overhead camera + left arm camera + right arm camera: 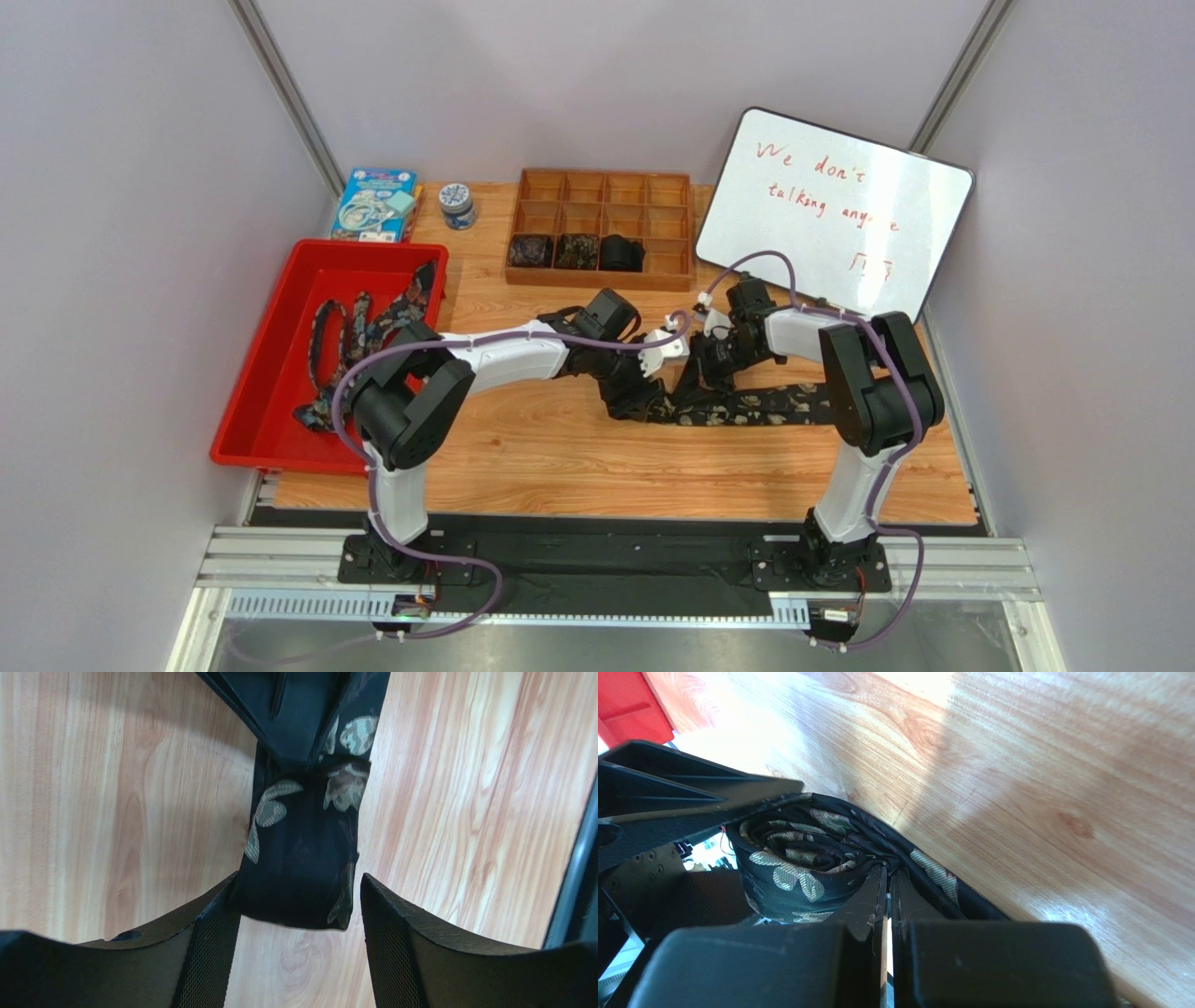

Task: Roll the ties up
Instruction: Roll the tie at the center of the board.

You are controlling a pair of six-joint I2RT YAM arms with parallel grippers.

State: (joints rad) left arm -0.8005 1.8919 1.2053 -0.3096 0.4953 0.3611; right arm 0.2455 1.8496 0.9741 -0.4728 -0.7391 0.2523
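The red bin (264, 367) at the left of the table (561, 455) holds loose ties (358, 329) lying in a tangle, their long lines running mostly from near to far. At the back, the wooden tray (603, 175) with many compartments holds three coils (577, 252), one each in three neighbouring compartments of its near row; the compartments behind them look bare. A blue box (375, 205) and a small jar (456, 205) stand just left of the tray, and a whiteboard (842, 210) leans at the right.

One tie (751, 409) lies on the table between the two arms, flat, its long axis running left to right. Its right end points toward the right arm, and its left part bunches up under the two grippers.

The left gripper (657, 357) is released. In its wrist view, the left gripper (300, 882) has its fingers (210, 952) spread, and a partly wound roll of the tie is between them; the left pad touches its edge.

The right gripper (706, 343) is clenched. Its wrist view shows the right gripper (887, 875) with fingers pressed together, their tips in the folds of the partly wound roll (787, 871) of the same tie, gripping the fabric. The roll sits just above the table.
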